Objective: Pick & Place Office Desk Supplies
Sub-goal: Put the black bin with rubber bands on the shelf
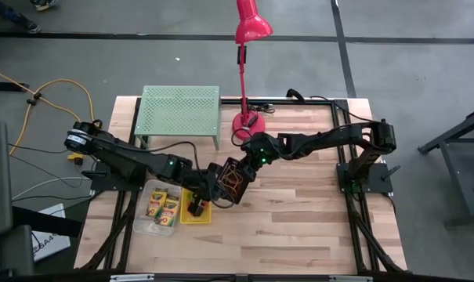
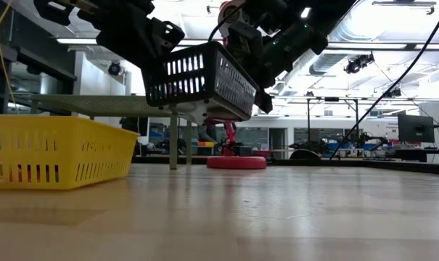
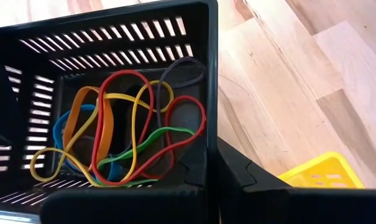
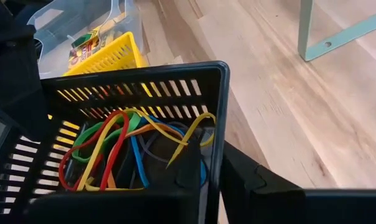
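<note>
The black mesh bin [image 1: 233, 180] hangs in the air between both grippers, tilted, above the table in the low view [image 2: 204, 80]. Coloured loops [image 3: 125, 130] lie in a heap on its floor, also seen in the right wrist view [image 4: 113, 149]. My left gripper [image 1: 215, 186] is at the bin's left side, my right gripper [image 1: 248, 166] at its far right side. The yellow bin [image 1: 197, 213] stands on the table near the left gripper. Beside it stands the clear bin [image 1: 146, 221] with yellow crayon boxes [image 1: 164, 205] in it. Scissors are not in view. My left gripper holds the black mesh bin at its left wall, coming from the table's left. One finger [image 3: 247, 180] lies outside the bin at a corner [image 3: 206, 155]; the other finger is hidden by the wall. The bin is lifted clear and tilted. My right gripper holds the same bin at the opposite wall, coming from the table's right and far side. One finger [image 4: 256, 183] shows outside the wall near a corner [image 4: 217, 155]; the other is hidden behind the bin's rim. The bin hangs clear of the table.
The light-green perforated rack [image 1: 180, 113] stands at the table's far left, and the red desk lamp [image 1: 248, 117] has its base right behind the right gripper. Bare wood lies toward the near and right edges [image 1: 299, 227].
</note>
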`<action>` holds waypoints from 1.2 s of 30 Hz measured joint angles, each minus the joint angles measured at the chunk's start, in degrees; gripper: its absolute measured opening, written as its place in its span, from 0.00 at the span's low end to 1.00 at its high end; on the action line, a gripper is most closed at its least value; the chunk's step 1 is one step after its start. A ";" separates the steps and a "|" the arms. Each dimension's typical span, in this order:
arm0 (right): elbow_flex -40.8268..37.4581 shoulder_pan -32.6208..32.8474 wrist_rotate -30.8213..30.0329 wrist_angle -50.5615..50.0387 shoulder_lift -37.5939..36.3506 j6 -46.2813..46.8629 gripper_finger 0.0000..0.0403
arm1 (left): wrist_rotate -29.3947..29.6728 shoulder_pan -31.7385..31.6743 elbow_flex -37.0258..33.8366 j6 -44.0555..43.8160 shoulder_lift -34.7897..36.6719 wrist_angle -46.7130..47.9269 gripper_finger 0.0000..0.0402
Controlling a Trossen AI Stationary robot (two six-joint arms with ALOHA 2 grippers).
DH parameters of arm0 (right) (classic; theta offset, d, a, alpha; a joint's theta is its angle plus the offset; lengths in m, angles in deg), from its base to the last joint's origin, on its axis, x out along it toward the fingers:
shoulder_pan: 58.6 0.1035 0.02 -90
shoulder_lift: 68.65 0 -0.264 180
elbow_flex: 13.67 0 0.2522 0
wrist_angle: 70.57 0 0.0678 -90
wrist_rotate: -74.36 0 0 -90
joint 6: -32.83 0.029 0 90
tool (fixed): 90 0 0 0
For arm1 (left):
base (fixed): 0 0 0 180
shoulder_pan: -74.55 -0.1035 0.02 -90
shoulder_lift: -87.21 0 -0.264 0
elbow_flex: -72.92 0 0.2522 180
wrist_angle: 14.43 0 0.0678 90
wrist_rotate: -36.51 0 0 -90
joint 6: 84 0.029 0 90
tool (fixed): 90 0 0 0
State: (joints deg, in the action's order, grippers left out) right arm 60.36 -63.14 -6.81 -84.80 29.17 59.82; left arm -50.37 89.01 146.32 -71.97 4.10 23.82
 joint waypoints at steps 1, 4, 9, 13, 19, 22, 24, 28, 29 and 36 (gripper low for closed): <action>0.00 0.00 -0.01 0.12 0.00 -0.01 0.11 | 0.00 0.00 0.00 0.00 0.00 -0.02 0.01; 0.00 0.00 0.01 0.35 0.00 -0.01 0.16 | 0.07 -0.02 -0.02 0.02 0.00 -0.02 0.01; 0.00 0.00 0.03 1.21 0.00 -0.03 0.22 | 0.20 -0.02 -0.02 0.57 0.00 -0.04 0.01; 0.00 0.02 -0.16 1.64 0.00 -0.03 0.26 | 0.53 0.61 -0.02 1.44 0.00 -0.05 0.01; 0.00 0.04 -1.04 1.96 0.00 -0.44 0.31 | 3.29 2.32 -0.02 1.51 0.00 -0.10 0.00; 0.02 0.00 -1.37 2.15 0.00 -1.68 0.34 | 3.21 2.81 -0.04 1.23 0.00 -0.06 0.00; 0.02 0.00 -1.41 2.81 0.00 -1.76 0.35 | 3.17 2.96 -0.04 0.67 0.00 -0.08 0.00; 0.04 -0.02 -1.37 3.06 0.00 -1.78 0.38 | 3.15 2.95 -0.04 0.55 0.00 -0.09 0.00; 0.04 -0.02 -1.37 3.06 0.00 -1.78 0.39 | 3.15 2.95 -0.04 0.51 0.00 -0.07 0.00; 0.04 -0.07 -1.37 6.98 0.00 -1.78 0.40 | 2.99 2.97 -0.04 0.04 0.00 0.22 0.00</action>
State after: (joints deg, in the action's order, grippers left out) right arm 60.41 -63.20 -8.18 -77.82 29.17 58.04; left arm -47.38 91.98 146.27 -71.93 4.10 24.05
